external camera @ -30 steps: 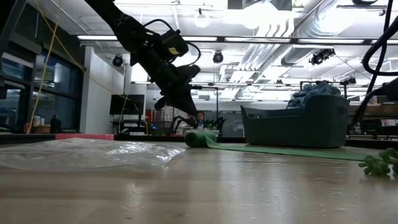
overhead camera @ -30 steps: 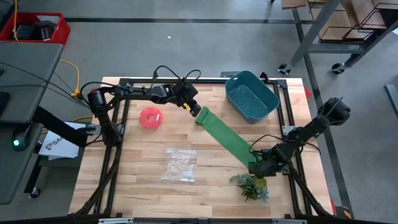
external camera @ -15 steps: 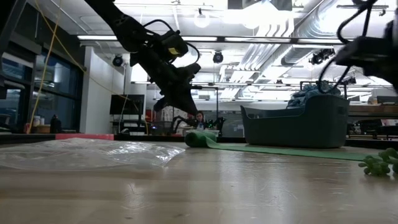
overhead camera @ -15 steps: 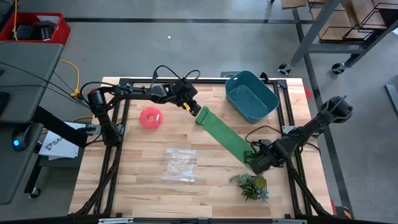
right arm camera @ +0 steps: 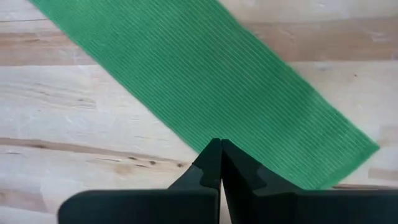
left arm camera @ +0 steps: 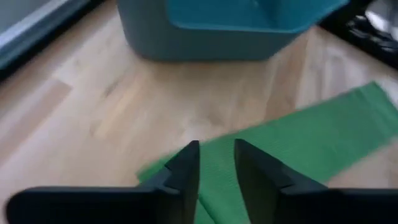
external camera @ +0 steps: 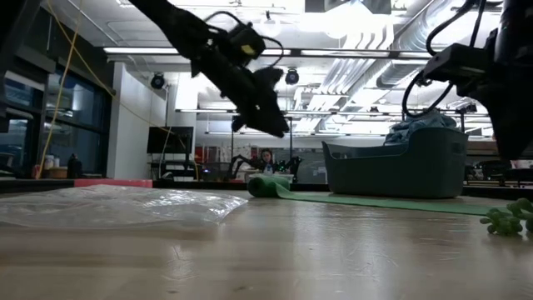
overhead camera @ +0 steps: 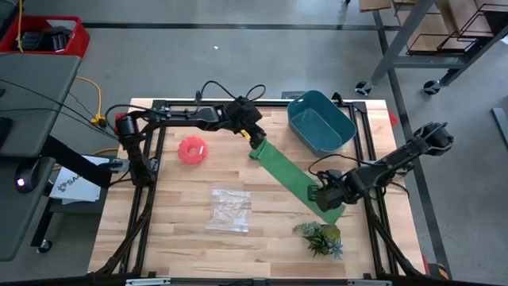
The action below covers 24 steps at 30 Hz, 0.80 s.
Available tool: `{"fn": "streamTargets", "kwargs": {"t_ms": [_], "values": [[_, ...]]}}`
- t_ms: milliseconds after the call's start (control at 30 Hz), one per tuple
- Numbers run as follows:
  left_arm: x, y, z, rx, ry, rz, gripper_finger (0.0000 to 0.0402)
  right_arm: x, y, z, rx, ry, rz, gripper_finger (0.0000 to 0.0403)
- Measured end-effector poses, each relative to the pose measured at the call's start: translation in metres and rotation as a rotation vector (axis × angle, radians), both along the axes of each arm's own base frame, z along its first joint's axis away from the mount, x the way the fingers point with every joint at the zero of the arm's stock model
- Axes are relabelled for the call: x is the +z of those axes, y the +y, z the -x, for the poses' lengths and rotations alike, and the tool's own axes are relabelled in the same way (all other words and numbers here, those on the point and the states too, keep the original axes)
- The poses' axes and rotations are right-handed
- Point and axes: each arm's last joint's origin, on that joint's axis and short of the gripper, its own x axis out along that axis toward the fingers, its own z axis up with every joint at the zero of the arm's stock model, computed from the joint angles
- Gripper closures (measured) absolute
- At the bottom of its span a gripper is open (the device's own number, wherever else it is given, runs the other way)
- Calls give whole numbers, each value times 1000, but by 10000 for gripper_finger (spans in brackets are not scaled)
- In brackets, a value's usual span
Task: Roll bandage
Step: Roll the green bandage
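The green bandage (overhead camera: 290, 179) lies flat on the table, running from a small rolled-up end (external camera: 265, 185) at the far left to a flat end (overhead camera: 333, 213) at the near right. My left gripper (overhead camera: 252, 132) hovers above the rolled end, its fingers a little apart and empty; the left wrist view shows the strip (left arm camera: 298, 143) below them. My right gripper (overhead camera: 321, 195) is shut and hangs over the strip near its flat end (right arm camera: 336, 149), touching nothing.
A teal tub (overhead camera: 321, 123) stands at the far right, close to the bandage. A red ring (overhead camera: 191, 150) lies at the left. A clear plastic bag (overhead camera: 230, 209) lies in the near middle. A leafy plant sprig (overhead camera: 321, 237) lies near the front, just beyond the bandage's flat end.
My right gripper has risen and gone from beside the plant sprig toward the far edge, over the bandage's flat end. My left gripper has gone a little up and toward the table's right, off the rolled end. The bandage has stayed where it was.
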Motion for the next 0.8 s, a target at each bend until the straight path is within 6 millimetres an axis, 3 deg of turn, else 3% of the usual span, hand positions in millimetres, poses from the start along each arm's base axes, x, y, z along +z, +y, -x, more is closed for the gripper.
{"fn": "streamTargets", "kwargs": {"t_ms": [167,433,567,700,800], "values": [[-26,10,-22,27,53,31,264,1,-3,-4,-12,-21,-8,403],[-52,36,-56,218,47,110,276,3,-2,-11,-69,-127,13,403],[-63,38,-64,187,125,137,309,3,-2,-13,-96,-158,24,403],[-61,30,-64,103,217,86,383,3,-2,-13,-111,-166,29,403],[-67,30,-59,88,288,73,392,4,-3,-14,-123,-179,41,403]]}}
